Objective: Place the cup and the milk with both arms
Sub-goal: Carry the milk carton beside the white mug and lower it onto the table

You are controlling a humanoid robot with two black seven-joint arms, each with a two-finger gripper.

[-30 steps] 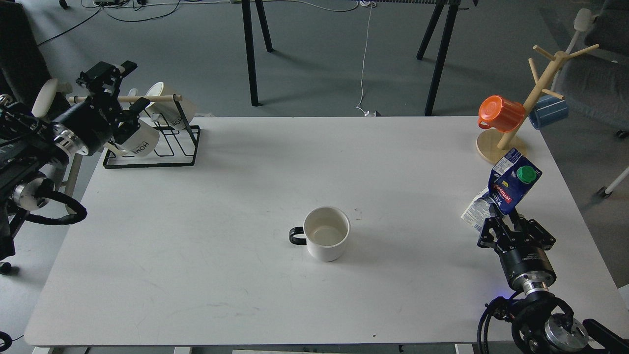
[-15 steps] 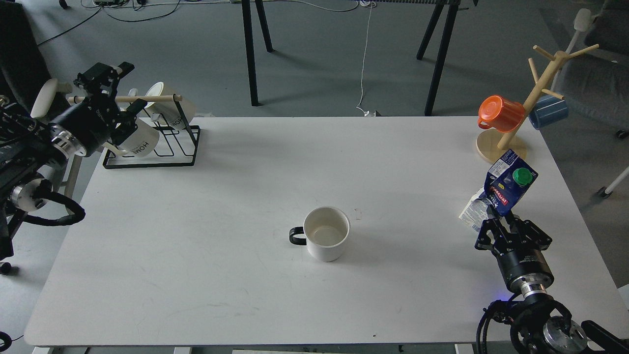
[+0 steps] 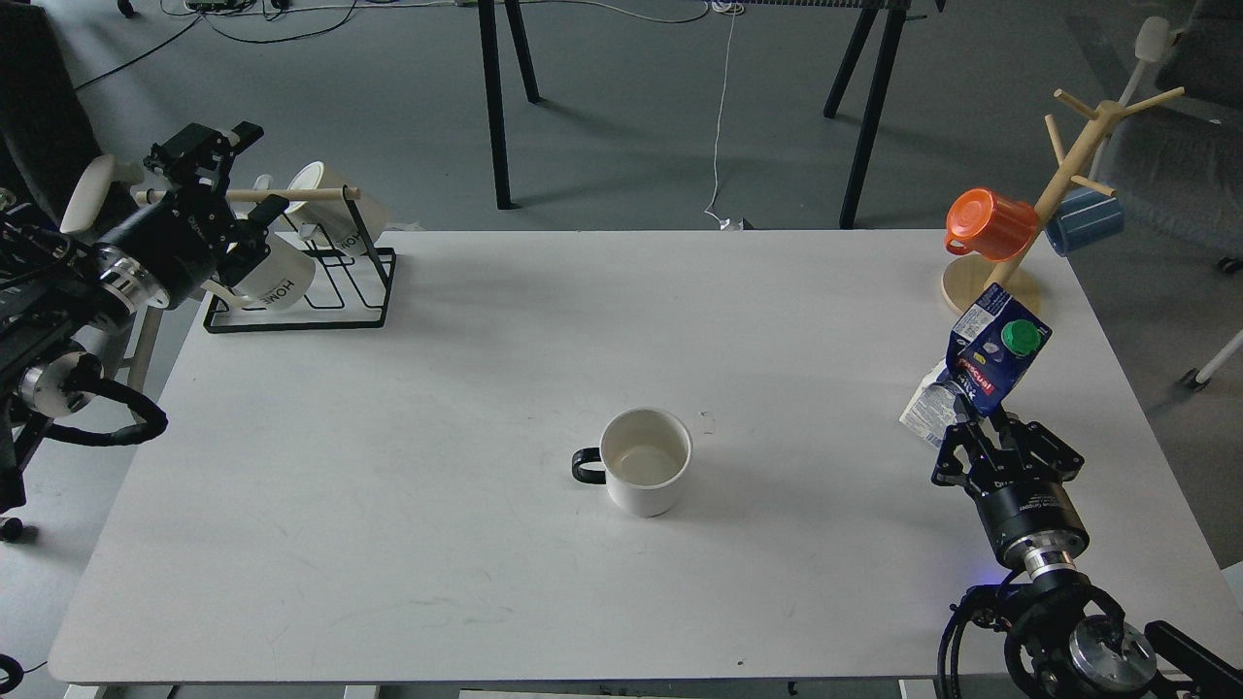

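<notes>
The white cup (image 3: 645, 474) with a black handle stands upright near the middle of the white table (image 3: 437, 388), handle to the left, with no gripper near it. My right gripper (image 3: 979, 434) is shut on the lower end of the blue and white milk carton (image 3: 991, 359). It holds the carton tilted over the table's right side, green cap (image 3: 1020, 337) facing up. My left gripper (image 3: 245, 177) is open and empty at the far left, beside the black wire mug rack (image 3: 325, 282).
Cream "HOME" mugs (image 3: 277, 277) sit on the wire rack at the back left corner. A wooden mug tree (image 3: 1054, 184) with an orange cup (image 3: 991, 225) and a blue cup (image 3: 1083, 220) stands at the back right corner, just behind the carton.
My right gripper has carried the milk carton a little to the left and farther from me. My left gripper has stayed in place. The cup has not moved.
</notes>
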